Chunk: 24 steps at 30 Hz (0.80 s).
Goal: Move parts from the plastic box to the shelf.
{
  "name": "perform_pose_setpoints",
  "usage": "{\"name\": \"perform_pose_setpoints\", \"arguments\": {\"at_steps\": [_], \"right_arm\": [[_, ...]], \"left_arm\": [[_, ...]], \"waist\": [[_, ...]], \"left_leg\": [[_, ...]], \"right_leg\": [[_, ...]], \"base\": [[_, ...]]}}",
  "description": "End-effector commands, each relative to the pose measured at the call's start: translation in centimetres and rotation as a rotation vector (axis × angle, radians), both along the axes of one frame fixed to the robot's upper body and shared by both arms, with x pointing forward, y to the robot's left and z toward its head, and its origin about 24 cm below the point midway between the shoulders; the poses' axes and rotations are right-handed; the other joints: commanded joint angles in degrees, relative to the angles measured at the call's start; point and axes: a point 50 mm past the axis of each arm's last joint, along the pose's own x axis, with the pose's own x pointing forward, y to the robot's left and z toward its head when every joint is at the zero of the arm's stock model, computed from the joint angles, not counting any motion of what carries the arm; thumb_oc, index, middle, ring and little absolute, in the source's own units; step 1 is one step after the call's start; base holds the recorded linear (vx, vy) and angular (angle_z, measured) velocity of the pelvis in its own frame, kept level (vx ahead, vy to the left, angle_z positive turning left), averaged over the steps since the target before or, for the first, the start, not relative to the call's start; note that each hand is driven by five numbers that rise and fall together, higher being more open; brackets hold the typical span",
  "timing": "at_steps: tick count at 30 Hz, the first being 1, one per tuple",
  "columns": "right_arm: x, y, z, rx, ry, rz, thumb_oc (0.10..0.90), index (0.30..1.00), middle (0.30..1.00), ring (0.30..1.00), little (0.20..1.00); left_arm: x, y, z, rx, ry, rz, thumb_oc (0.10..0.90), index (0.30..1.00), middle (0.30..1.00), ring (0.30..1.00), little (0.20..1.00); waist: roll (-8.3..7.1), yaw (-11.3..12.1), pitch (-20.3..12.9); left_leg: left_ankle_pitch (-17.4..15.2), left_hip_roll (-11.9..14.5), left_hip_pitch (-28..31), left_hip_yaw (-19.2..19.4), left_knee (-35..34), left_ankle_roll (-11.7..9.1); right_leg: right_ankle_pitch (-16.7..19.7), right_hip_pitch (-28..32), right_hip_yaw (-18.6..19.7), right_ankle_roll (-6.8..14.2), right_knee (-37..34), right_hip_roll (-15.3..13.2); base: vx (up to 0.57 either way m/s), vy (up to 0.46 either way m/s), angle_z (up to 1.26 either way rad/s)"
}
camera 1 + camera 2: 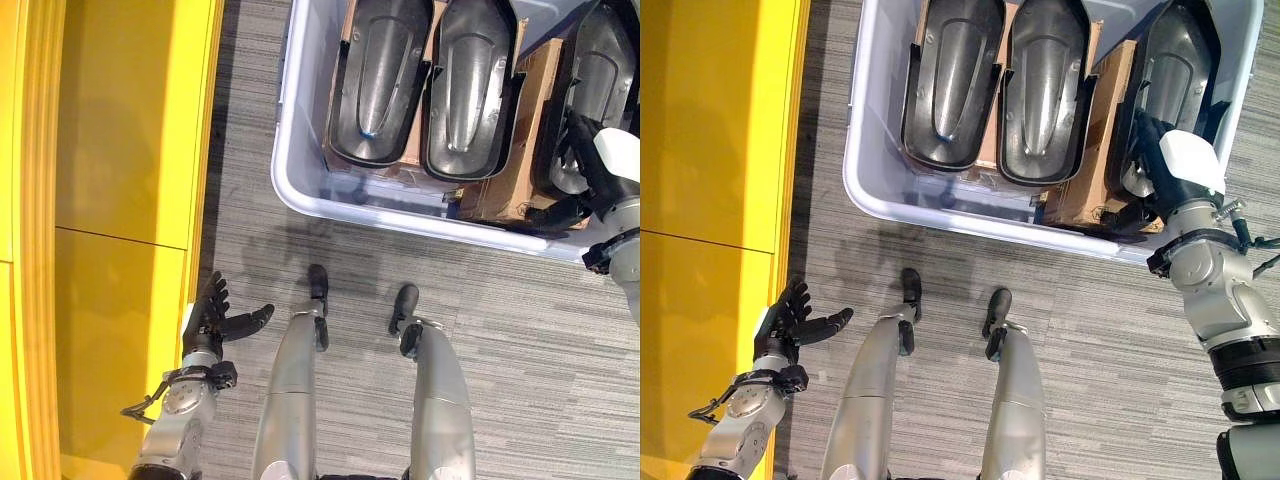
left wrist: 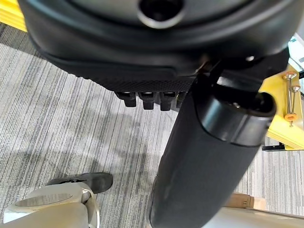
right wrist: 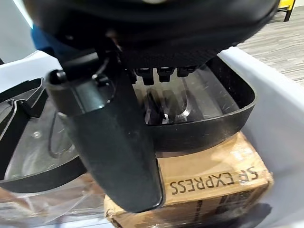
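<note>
Three black shell-shaped parts stand side by side in the pale plastic box (image 1: 285,120): a left part (image 1: 385,75), a middle part (image 1: 470,85) and a right part (image 1: 1180,60). They rest on cardboard boxes (image 1: 1100,150). My right hand (image 1: 1185,160) reaches into the box at the right part's near end. Its fingers lie inside the shell's rim (image 3: 204,128), and its thumb (image 3: 114,142) hangs outside over the cardboard (image 3: 213,185), not closed on the rim. My left hand (image 1: 215,320) hovers open and empty over the carpet beside the yellow shelf (image 1: 100,200).
The yellow shelf runs along the whole left side, its edge close to my left hand. Grey striped carpet (image 1: 520,330) lies between the shelf and the box. Crumpled clear plastic film (image 1: 400,185) lies at the box's near wall under the parts.
</note>
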Motion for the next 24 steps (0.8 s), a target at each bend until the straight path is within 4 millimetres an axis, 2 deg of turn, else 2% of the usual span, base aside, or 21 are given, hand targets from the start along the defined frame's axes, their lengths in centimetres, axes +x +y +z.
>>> {"name": "perform_pose_setpoints", "arguments": {"at_steps": [1, 8, 14, 17, 21, 24], "right_arm": [[-0.6, -3.5, 2.3, -0.074, -0.051, -0.191, 0.400, 0.300, 0.300, 0.300, 0.300], [-0.4, -3.0, -0.4, -0.105, 0.088, -0.149, 0.400, 0.300, 0.300, 0.300, 0.300], [-1.1, -2.2, -1.9, -0.057, 0.086, -0.098, 0.400, 0.300, 0.300, 0.300, 0.300], [-1.7, -2.0, -2.4, -0.028, 0.087, -0.076, 0.400, 0.300, 0.300, 0.300, 0.300], [-2.0, -2.6, -2.5, -0.024, 0.100, -0.088, 0.400, 0.300, 0.300, 0.300, 0.300], [-2.5, -3.0, -2.3, -0.021, 0.093, -0.088, 0.400, 0.300, 0.300, 0.300, 0.300]], "left_arm": [[-0.5, 0.5, 1.3, 0.006, -0.093, 0.019, 0.900, 1.000, 1.000, 1.000, 1.000], [-0.4, 0.7, 1.4, 0.004, -0.096, 0.023, 0.900, 1.000, 1.000, 1.000, 1.000], [-0.3, 0.9, 1.5, 0.018, -0.094, 0.021, 0.900, 1.000, 1.000, 1.000, 1.000], [-0.2, 1.2, 1.7, 0.032, -0.092, 0.016, 0.900, 1.000, 1.000, 1.000, 1.000], [-0.3, 1.4, 1.9, 0.039, -0.096, 0.004, 0.900, 1.000, 1.000, 1.000, 1.000], [-0.4, 1.9, 2.0, 0.054, -0.089, 0.008, 0.900, 1.000, 1.000, 1.000, 1.000]], "waist": [[1.25, 0.7, -0.8], [0.89, 0.6, -0.8], [0.16, 0.5, -0.8], [-0.73, 0.6, -0.9], [-1.03, 1.1, -0.9], [-2.06, 1.6, -1.7]], "left_leg": [[-2.7, 3.9, 0.9, -4.3, -0.9, -5.6], [-2.4, 3.9, 1.5, -4.8, -1.3, -5.9], [-2.0, 3.9, 4.9, -5.1, -2.9, -6.1], [-1.5, 4.0, 8.4, -5.5, -4.8, -6.3], [-0.6, 4.0, 11.5, -5.9, -7.2, -6.7], [0.6, 4.0, 16.3, -6.2, -10.3, -6.8]], "right_leg": [[-3.8, 4.9, -0.3, 3.8, 1.2, -3.4], [-4.1, 5.7, -1.1, 3.8, 1.1, -3.4], [-4.1, 9.6, -1.8, 3.9, -0.6, -2.9], [-3.6, 13.8, -3.0, 4.0, -2.9, -2.3], [-2.8, 17.4, -4.5, 4.3, -5.6, -1.7], [-1.7, 22.8, -5.2, 4.7, -9.7, -0.5]], "base": [[0.00, 0.000, 0.00], [0.00, -0.018, -0.01], [0.01, -0.014, 0.06], [0.01, -0.032, 0.04], [0.01, -0.030, 0.07], [0.05, -0.034, 0.06]]}}
